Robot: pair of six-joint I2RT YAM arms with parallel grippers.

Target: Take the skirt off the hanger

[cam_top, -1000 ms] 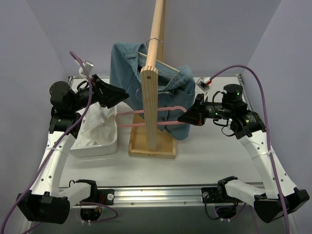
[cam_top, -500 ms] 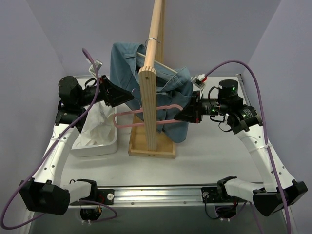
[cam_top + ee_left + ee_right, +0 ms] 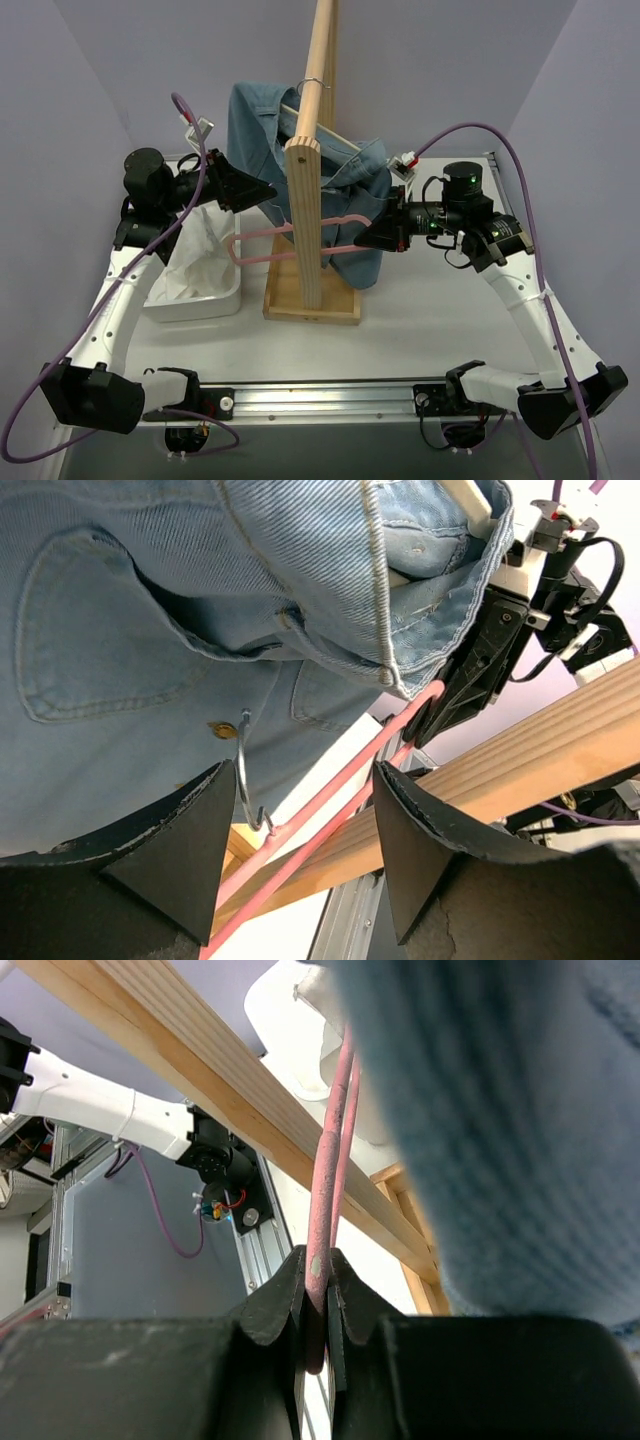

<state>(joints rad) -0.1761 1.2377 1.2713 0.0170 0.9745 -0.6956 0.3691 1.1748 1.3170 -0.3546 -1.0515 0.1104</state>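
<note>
A white table point(image 3: 420, 310) carries everything. A tall wooden rack point(image 3: 305, 230) stands near its middle on a flat board base, with a sloping pole running up toward the far edge. A blue denim garment point(image 3: 255, 130) hangs from that pole and drapes down behind the upright post; in the left wrist view its pocket and seams point(image 3: 120, 640) fill the upper part.

Against the left edge sits a white rectangular plastic bin point(image 3: 200, 300). The white floppy fabric skirt point(image 3: 195, 255) lies crumpled inside it, off the hanger.

The slim pink plastic hanger point(image 3: 258, 259) lies roughly level behind the post, its rounded left end near the bin and its right end toward the right edge of the table.

The right gripper point(image 3: 368, 238) is clamped on the hanger's right end; its wrist view shows both fingers point(image 3: 318, 1260) pressed against the pink bar point(image 3: 335, 1140).

The left gripper point(image 3: 262, 190) hovers above the hanger's left end with jaws spread point(image 3: 300, 770), holding nothing; the pink bars point(image 3: 330, 795) show between its fingers.

A small metal hook point(image 3: 243, 770) sticks up from the pink bar.
</note>
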